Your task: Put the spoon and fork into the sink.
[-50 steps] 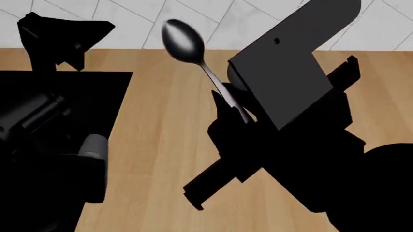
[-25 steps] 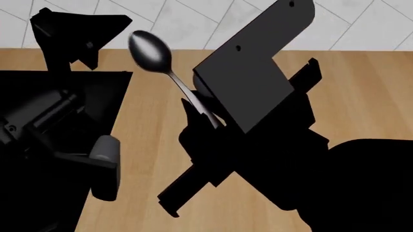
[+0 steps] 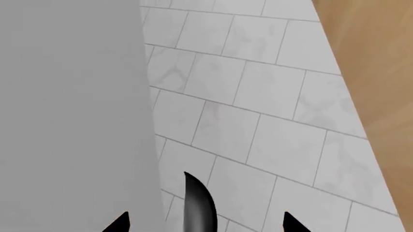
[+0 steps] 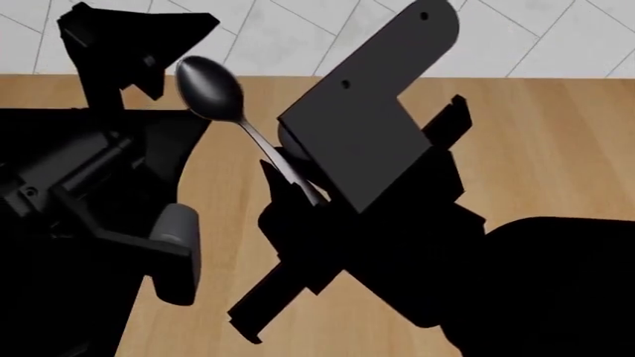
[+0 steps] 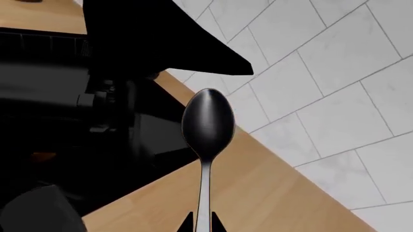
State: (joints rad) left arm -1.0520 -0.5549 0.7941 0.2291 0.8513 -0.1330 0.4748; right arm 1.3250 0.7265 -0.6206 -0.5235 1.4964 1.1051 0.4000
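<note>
The spoon (image 4: 210, 91) is held up off the counter, its shiny oval bowl pointing to the back left, over the right rim of the black sink (image 4: 40, 126). My right gripper (image 4: 297, 182) is shut on its handle; in the right wrist view the spoon (image 5: 207, 123) runs down between the closed fingertips of the right gripper (image 5: 202, 224). My left gripper (image 4: 149, 52) hangs at the back left by the tiled wall; its tips stand wide apart in the left wrist view (image 3: 204, 223). A dark curved shape (image 3: 197, 205) shows between them; I cannot tell what it is. The fork is out of view.
A light wooden countertop (image 4: 536, 141) stretches right of the sink, with a white tiled wall (image 4: 288, 37) behind it. My left arm (image 4: 89, 186) lies over the sink basin. A plain grey surface (image 3: 71, 106) fills one side of the left wrist view.
My right gripper has carried the spoon leftward, so its bowl went from over the counter to the sink's rim. The left arm has shifted slightly right and up.
</note>
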